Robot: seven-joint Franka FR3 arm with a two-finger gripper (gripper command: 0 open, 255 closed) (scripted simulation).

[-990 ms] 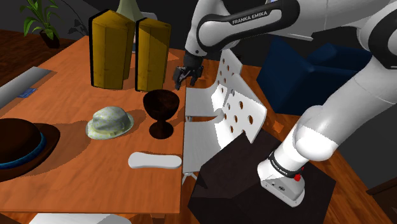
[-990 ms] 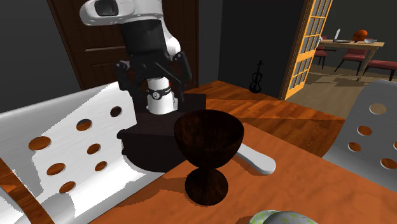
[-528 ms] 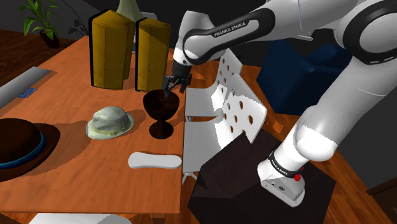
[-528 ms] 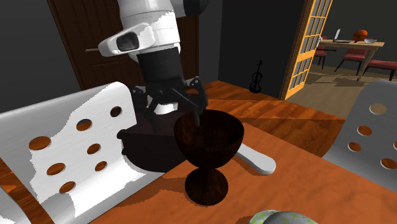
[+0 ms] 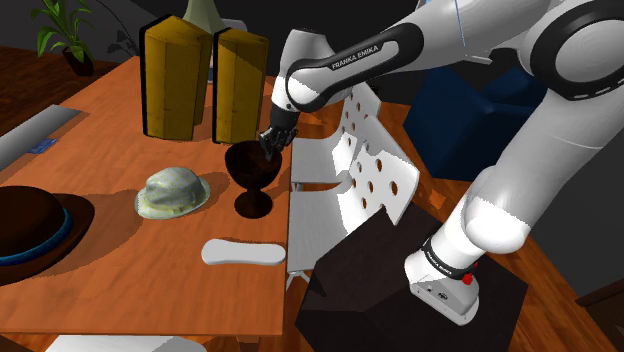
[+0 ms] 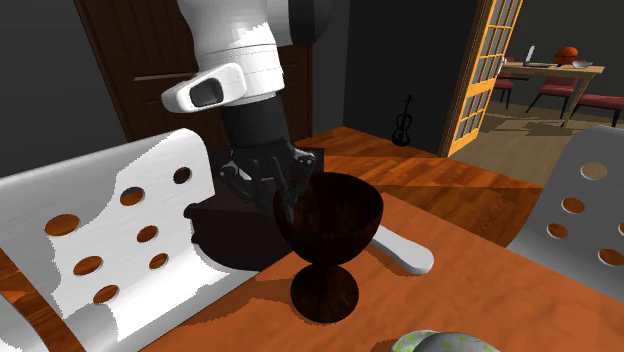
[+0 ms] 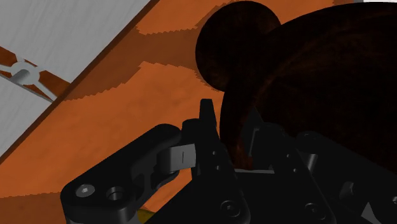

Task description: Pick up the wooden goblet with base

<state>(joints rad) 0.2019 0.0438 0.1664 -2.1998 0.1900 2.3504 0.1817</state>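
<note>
One broad orange-brown table (image 5: pixel 120 250) carries everything, with a white perforated chair (image 5: pixel 370 180) drawn up at its edge. Over the chair reaches the white arm (image 5: pixel 480 60), bending down toward the table. The goblet (image 5: pixel 252 170), very dark brown, stands upright on its round base near that edge, between the chair and a pale grey-green hat (image 5: pixel 173 190).

Smallest is the claw (image 5: pixel 270 140), which sits at the goblet's rim on the chair side. In the wrist view the claw (image 7: pixel 232 124) has its two fingers apart, one outside the bowl and one inside, with the bowl's wall (image 7: pixel 318 95) between them. I see no sign that they clasp it.

By my reading the approach is done. Closing on the rim and lifting are left, since the base rests flat on the table.
</note>
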